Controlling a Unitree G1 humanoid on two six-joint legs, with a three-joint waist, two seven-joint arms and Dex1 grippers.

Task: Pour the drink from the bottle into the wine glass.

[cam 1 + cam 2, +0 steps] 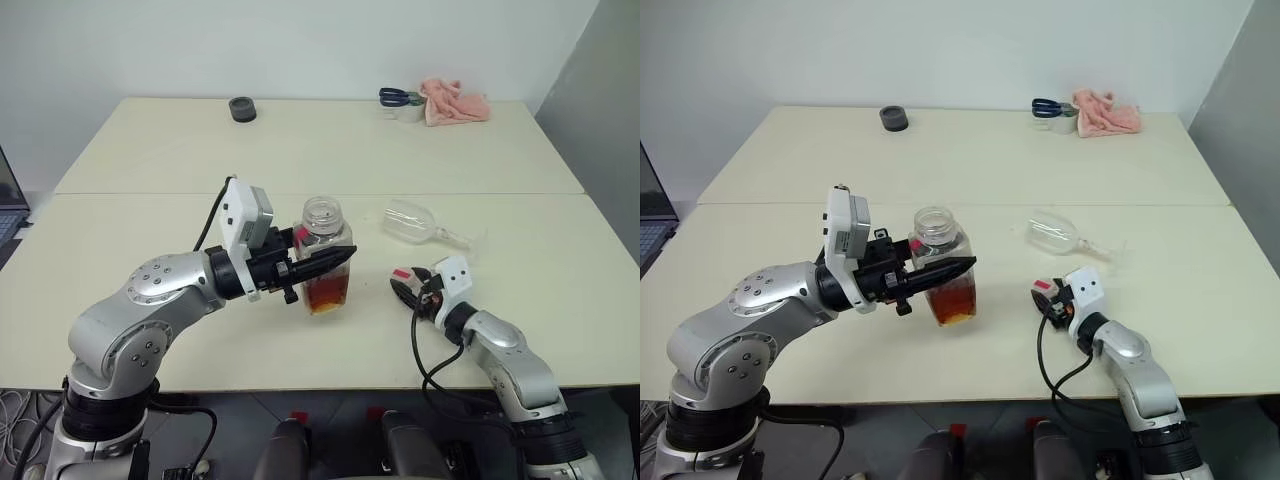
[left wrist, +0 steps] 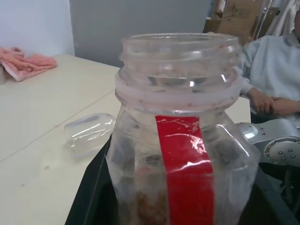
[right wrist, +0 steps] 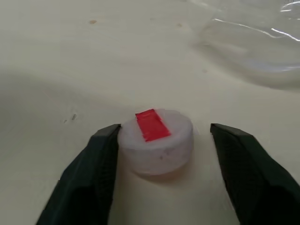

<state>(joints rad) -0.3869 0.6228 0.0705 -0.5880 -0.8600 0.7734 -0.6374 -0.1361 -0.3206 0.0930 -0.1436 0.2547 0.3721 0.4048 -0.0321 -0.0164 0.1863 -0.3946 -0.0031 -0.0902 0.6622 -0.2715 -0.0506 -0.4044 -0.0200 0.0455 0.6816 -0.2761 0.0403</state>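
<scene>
Cap point(image 3: 156, 140) is off, resting on the table point(image 1: 150, 160) between my right gripper's point(image 3: 161, 145) spread fingers. My left gripper point(image 1: 322, 265) clamps the open bottle point(image 1: 325, 262) near the front edge. The glass point(image 1: 415, 222) lies tipped over; pouring isn't started.

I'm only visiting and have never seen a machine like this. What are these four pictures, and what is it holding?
It is a humanoid robot with two arms, each ending in a two-fingered claw. Two pictures look down from its head; the other two come from cameras on its wrists.

The left claw is shut on an uncapped bottle with amber drink at its bottom. The right claw rests low on the table, open, with the white and red cap lying between its fingers.

The wine glass lies on its side. At the table's far edge are a pink cloth, scissors and a small dark round object. A seated person shows in the left wrist picture.
</scene>
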